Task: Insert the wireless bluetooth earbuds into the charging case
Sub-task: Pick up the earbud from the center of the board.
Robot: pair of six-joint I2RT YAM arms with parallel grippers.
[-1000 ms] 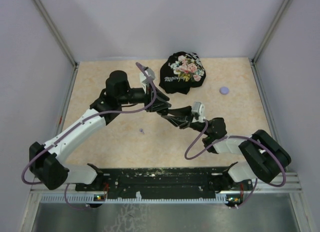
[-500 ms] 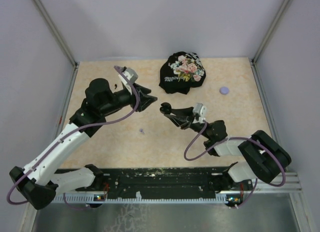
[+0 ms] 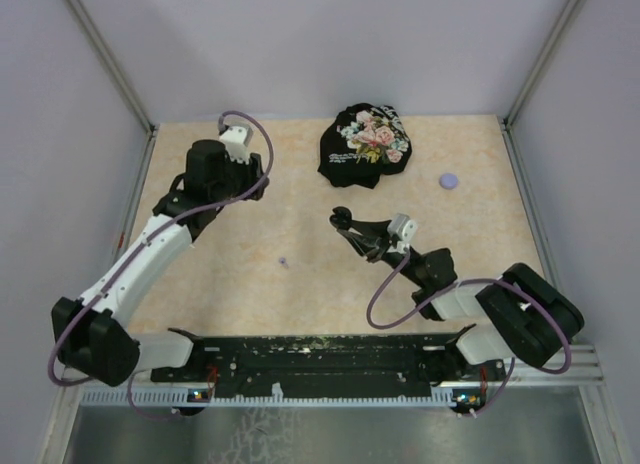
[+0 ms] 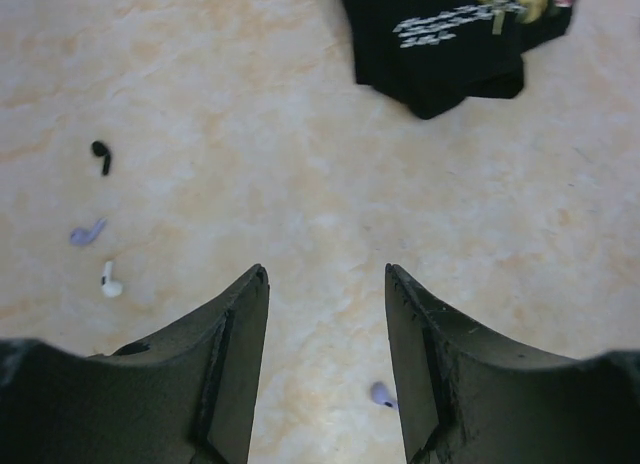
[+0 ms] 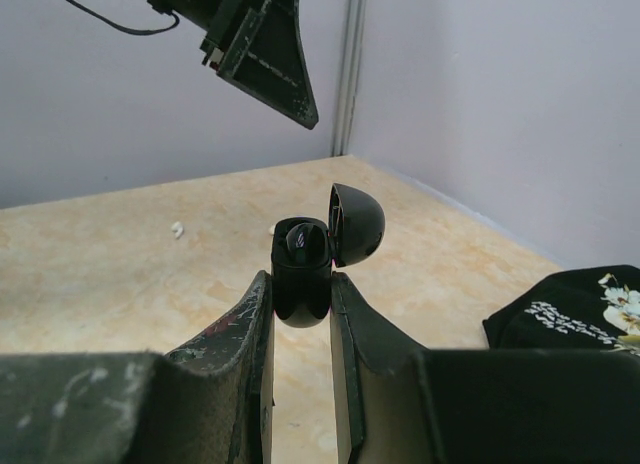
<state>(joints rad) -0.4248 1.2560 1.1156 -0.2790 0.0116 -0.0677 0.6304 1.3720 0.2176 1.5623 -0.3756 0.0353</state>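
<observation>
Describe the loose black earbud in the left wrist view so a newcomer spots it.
Start at the folded black floral cloth at the top, then cross the beige marbled tabletop to three tiny earbuds near the left edge. The black comma-shaped earbud is the topmost of them; the lavender earbud and white earbud below it are pale.
</observation>
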